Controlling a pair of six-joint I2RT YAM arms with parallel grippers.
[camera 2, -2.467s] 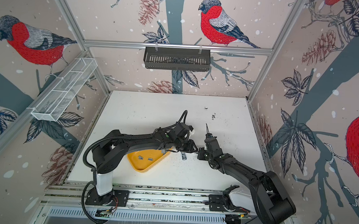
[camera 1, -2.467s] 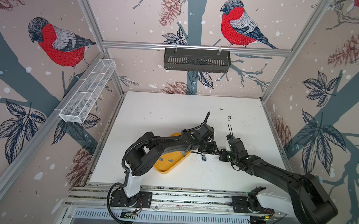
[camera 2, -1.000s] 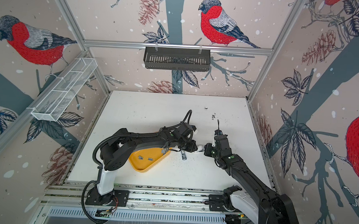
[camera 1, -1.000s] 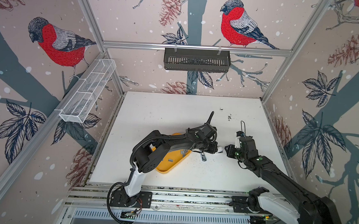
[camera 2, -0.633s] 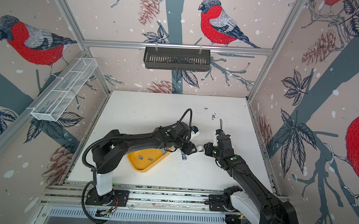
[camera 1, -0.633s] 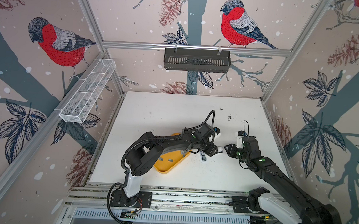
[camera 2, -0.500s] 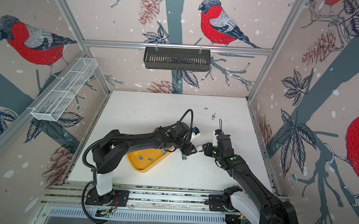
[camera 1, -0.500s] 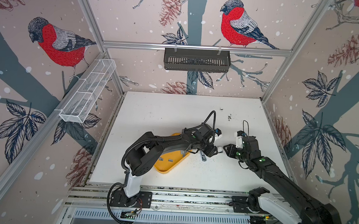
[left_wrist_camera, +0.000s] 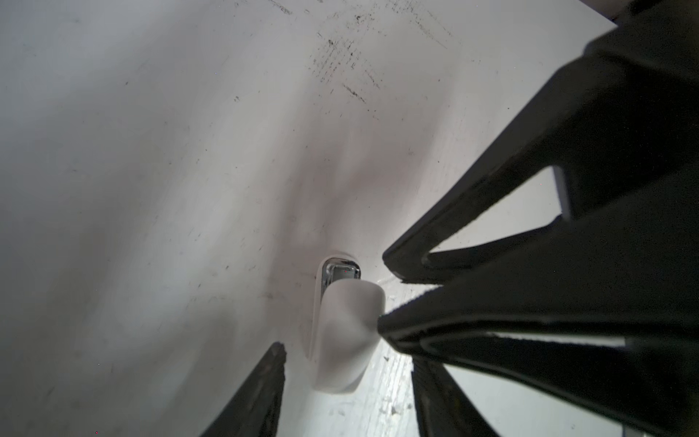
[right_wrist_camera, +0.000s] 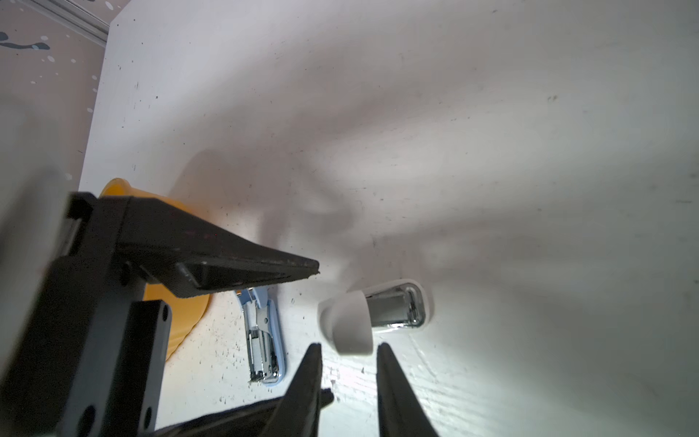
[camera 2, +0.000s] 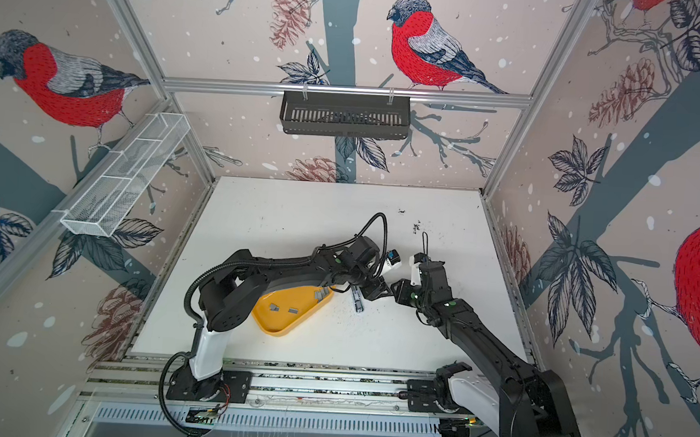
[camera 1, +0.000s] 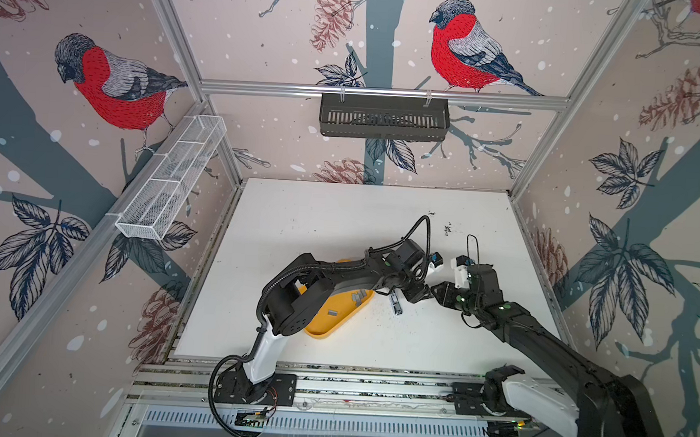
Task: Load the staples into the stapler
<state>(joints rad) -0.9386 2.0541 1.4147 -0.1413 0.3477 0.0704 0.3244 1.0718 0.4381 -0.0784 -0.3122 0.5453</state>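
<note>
Both stretched inward, nose to nose, empty: left claw point(camera 1: 417, 293) half-open, right claw point(right_wrist_camera: 348, 346) narrowly open.

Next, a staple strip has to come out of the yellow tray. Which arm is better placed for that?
Left, probably. The yellow tray with the staples lies on that arm's side, close beside the open left gripper. The right gripper, also open, would have to reach across the blue stapler and the left gripper.

The staples point(camera 1: 333, 311) lie in the tray point(camera 1: 320, 331) on the tabletop point(camera 1: 318, 226). The stapler point(camera 1: 395, 304) lies on the tabletop, just right of the tray.
</note>
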